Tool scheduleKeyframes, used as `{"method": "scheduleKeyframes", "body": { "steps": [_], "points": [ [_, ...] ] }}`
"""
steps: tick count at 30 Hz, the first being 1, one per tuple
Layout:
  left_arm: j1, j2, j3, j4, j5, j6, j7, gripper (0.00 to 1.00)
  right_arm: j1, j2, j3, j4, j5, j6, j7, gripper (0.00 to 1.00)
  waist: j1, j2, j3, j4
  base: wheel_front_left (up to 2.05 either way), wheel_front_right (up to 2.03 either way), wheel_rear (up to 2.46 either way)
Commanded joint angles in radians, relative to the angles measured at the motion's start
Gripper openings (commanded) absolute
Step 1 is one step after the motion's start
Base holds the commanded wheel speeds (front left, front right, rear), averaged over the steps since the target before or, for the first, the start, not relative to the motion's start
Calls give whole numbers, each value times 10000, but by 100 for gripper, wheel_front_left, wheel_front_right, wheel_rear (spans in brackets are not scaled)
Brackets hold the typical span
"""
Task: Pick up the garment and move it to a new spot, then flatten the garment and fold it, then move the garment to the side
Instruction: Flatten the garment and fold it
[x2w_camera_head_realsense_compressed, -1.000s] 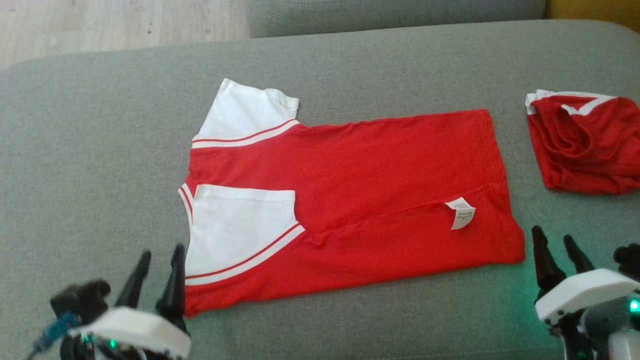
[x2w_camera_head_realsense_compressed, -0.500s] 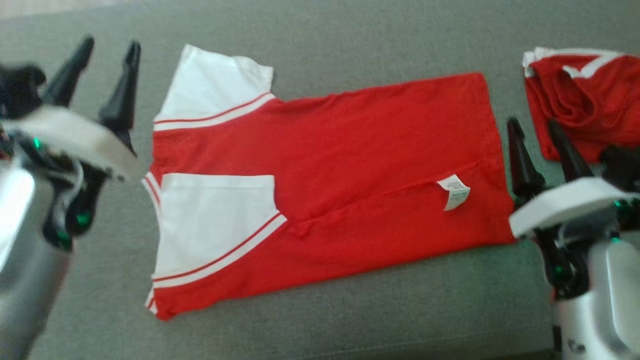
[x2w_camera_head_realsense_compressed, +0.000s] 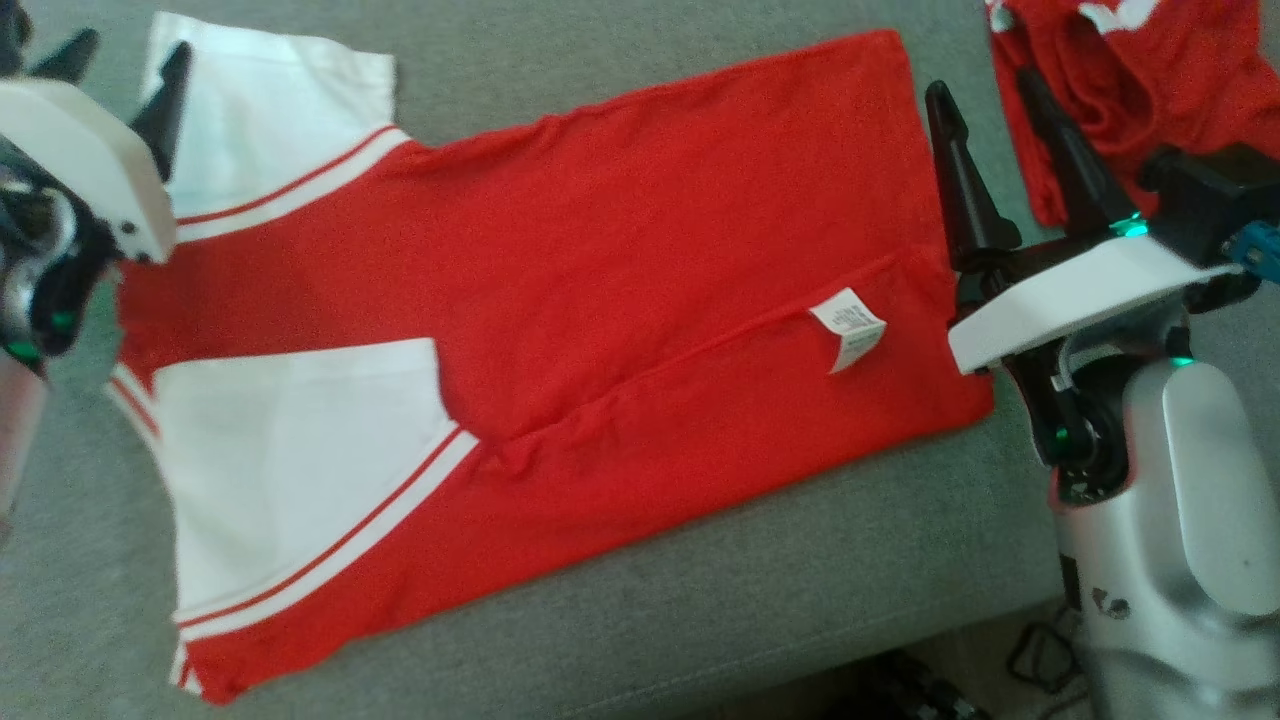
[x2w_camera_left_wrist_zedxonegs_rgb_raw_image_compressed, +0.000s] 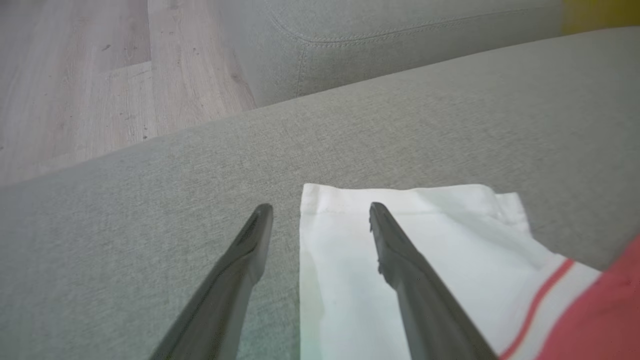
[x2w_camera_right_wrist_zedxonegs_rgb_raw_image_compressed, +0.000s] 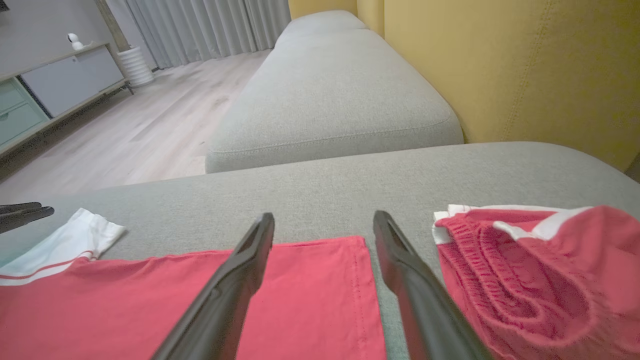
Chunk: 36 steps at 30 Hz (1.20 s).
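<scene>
A red T-shirt (x2w_camera_head_realsense_compressed: 560, 300) with white sleeves lies flat on the grey sofa cushion (x2w_camera_head_realsense_compressed: 720, 570), its near sleeve folded onto the body and a white label showing. My left gripper (x2w_camera_head_realsense_compressed: 125, 60) is open above the far sleeve (x2w_camera_left_wrist_zedxonegs_rgb_raw_image_compressed: 425, 235); one finger is over the white cloth, the other over bare cushion. My right gripper (x2w_camera_head_realsense_compressed: 985, 85) is open at the shirt's far hem corner (x2w_camera_right_wrist_zedxonegs_rgb_raw_image_compressed: 320, 270). Its left finger is over the red cloth and its right finger is over the gap beside the shorts. Neither gripper holds anything.
Crumpled red shorts (x2w_camera_head_realsense_compressed: 1130, 90) with white trim lie just right of the shirt, close to my right fingers. A second grey cushion (x2w_camera_right_wrist_zedxonegs_rgb_raw_image_compressed: 330, 100) and a yellow backrest (x2w_camera_right_wrist_zedxonegs_rgb_raw_image_compressed: 525, 65) stand beyond. Wooden floor (x2w_camera_left_wrist_zedxonegs_rgb_raw_image_compressed: 75, 75) lies past the far edge, and cables (x2w_camera_head_realsense_compressed: 900, 690) lie below the near edge.
Both arms have reached forward from the near edge to the shirt's far side. The head camera has tilted down and closer, so the whole picture shifted. The shirt itself has not moved.
</scene>
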Motion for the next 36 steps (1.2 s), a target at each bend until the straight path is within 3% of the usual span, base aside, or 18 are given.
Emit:
{"method": "scheduleKeyframes", "body": {
  "steps": [1, 14, 15, 16, 18, 24, 36],
  "points": [
    [-676, 608, 358, 59, 176, 51, 114, 100, -223, -47, 287, -409, -27, 21, -126, 100, -2, 0, 409, -423, 0, 0, 0],
    [-1050, 546, -277, 955, 251, -271, 1201, 100, -357, -47, 564, -413, -40, 21, -249, 100, -2, 0, 529, -616, 0, 0, 0],
    [-1035, 516, -349, 928, 251, -299, 1291, 82, -398, -47, 599, -404, -57, 21, -232, 100, -2, 0, 530, -601, 0, 0, 0],
    [-1032, 500, -411, 875, 269, -330, 1323, 42, -453, -47, 633, -389, -98, 21, -202, 100, -2, 0, 533, -583, 0, 0, 0],
    [-1027, 466, -471, 807, 283, -356, 1304, 0, -609, -55, 703, -324, -249, 21, -114, 100, -2, 0, 534, -539, 0, 0, 0],
    [-1129, 401, -547, 561, 474, -402, 749, 0, -1510, -361, 815, 614, -548, 21, 486, 100, -2, 0, 412, -242, 0, 0, 0],
    [-1447, -101, -566, -463, 695, -553, -999, 0, -3647, -1401, 715, 4222, -1075, 21, 2081, 100, -2, 0, 139, 822, 0, 0, 0]
  ]
}}
